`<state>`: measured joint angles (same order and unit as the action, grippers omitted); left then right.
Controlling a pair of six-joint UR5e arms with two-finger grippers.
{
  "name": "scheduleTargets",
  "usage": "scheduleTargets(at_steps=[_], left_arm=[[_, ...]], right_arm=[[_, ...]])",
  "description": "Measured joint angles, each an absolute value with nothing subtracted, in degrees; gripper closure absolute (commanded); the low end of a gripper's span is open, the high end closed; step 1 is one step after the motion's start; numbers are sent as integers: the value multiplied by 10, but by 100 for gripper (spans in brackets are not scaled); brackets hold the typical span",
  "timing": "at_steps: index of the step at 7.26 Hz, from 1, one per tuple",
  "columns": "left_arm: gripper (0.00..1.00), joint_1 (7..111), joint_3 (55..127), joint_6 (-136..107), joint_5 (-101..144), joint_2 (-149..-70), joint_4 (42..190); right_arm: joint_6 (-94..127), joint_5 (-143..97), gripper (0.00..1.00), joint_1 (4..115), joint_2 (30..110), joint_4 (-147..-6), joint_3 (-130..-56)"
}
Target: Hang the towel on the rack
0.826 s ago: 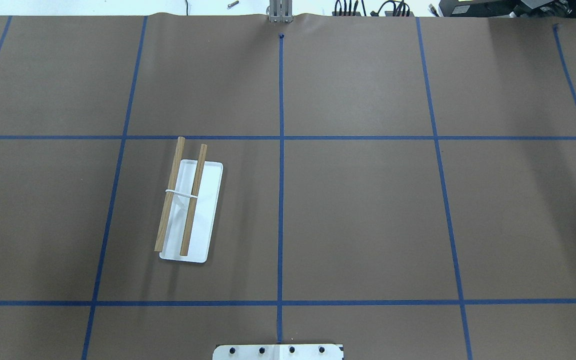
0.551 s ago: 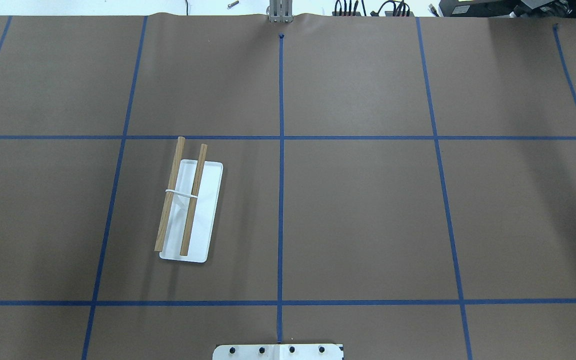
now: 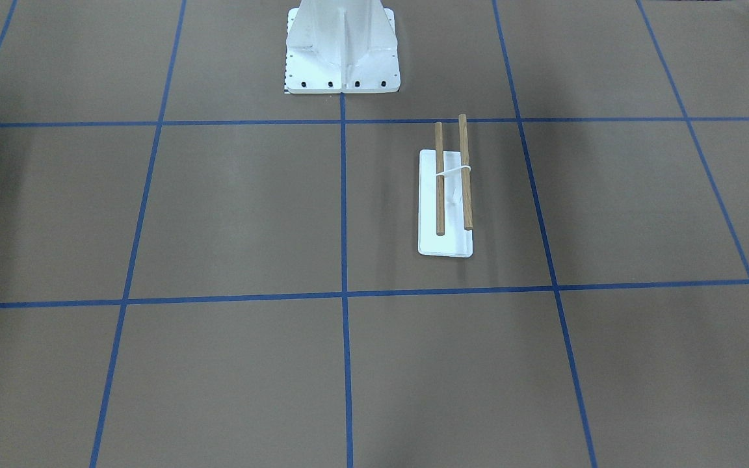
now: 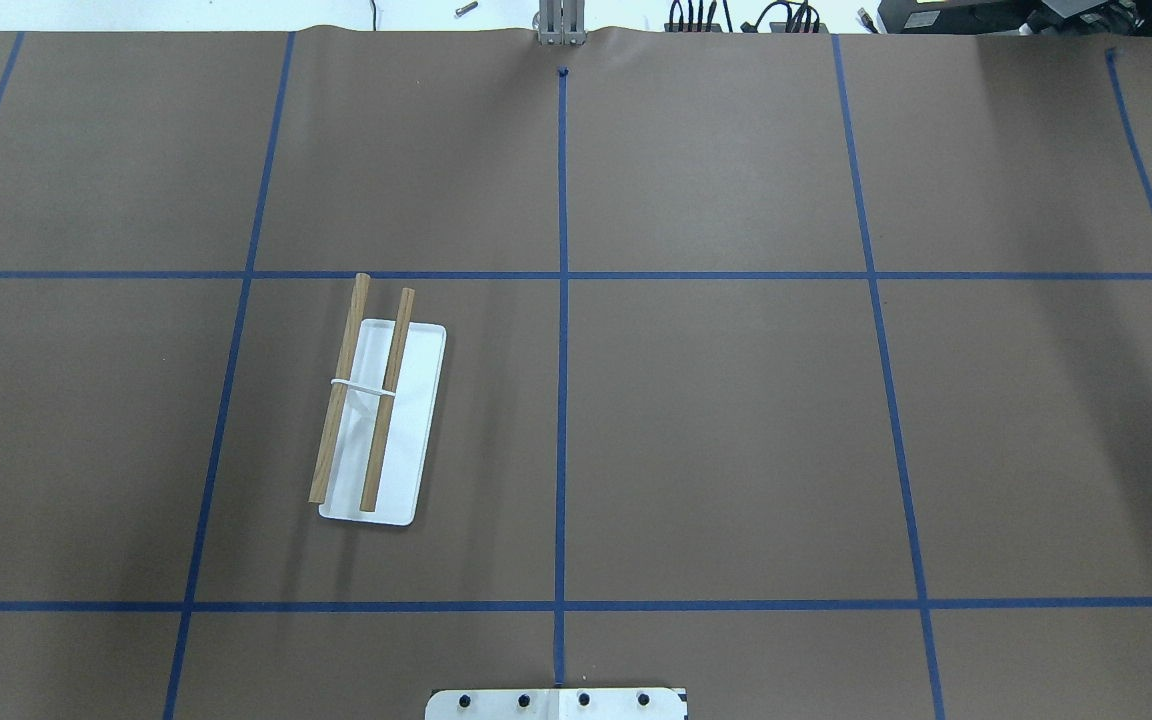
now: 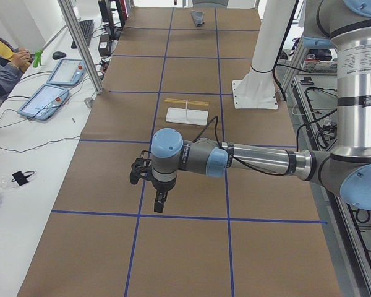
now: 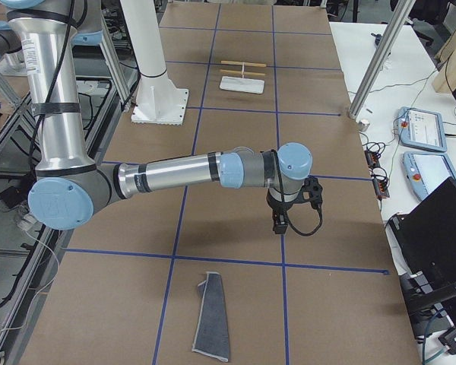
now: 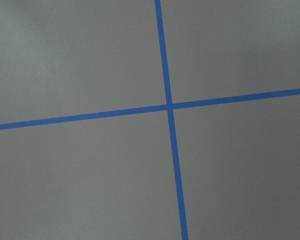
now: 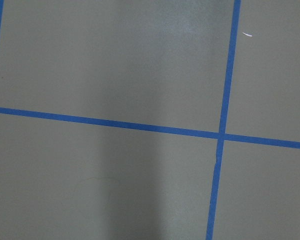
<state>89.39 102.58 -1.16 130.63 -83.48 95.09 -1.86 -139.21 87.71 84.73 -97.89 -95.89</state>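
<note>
The rack (image 4: pixel 388 400), two wooden dowel rods over a white flat base, stands left of the table's middle line; it also shows in the front view (image 3: pixel 440 195) and both side views (image 5: pixel 187 115) (image 6: pixel 243 84). The towel (image 6: pixel 211 315), a dark grey folded cloth, lies flat on the table at the robot's right end, far from the rack; it shows small in the left side view (image 5: pixel 198 17). My left gripper (image 5: pixel 159 201) and right gripper (image 6: pixel 280 223) hang over bare table, seen only in side views. I cannot tell whether they are open or shut. Both wrist views show only brown paper and blue tape.
The white bolted robot pedestal (image 3: pixel 342 52) stands at the table's near middle edge. Blue tape lines divide the brown table cover. Metal posts (image 6: pixel 372 65), tablets (image 5: pixel 49 99) and cables sit on the white side bench, where a seated person (image 5: pixel 0 62) shows.
</note>
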Motion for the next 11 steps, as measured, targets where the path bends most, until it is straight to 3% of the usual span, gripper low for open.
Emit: scheduleTargets(at_steps=[6,11], left_arm=[[2,894,1027,-14,1308,-835,951],[2,894,1030,-17,1312,-835,952]], right_arm=[[-12,-1405,0,868,914,-893,-957],[-59,-1358,0,808,960,-808,-912]])
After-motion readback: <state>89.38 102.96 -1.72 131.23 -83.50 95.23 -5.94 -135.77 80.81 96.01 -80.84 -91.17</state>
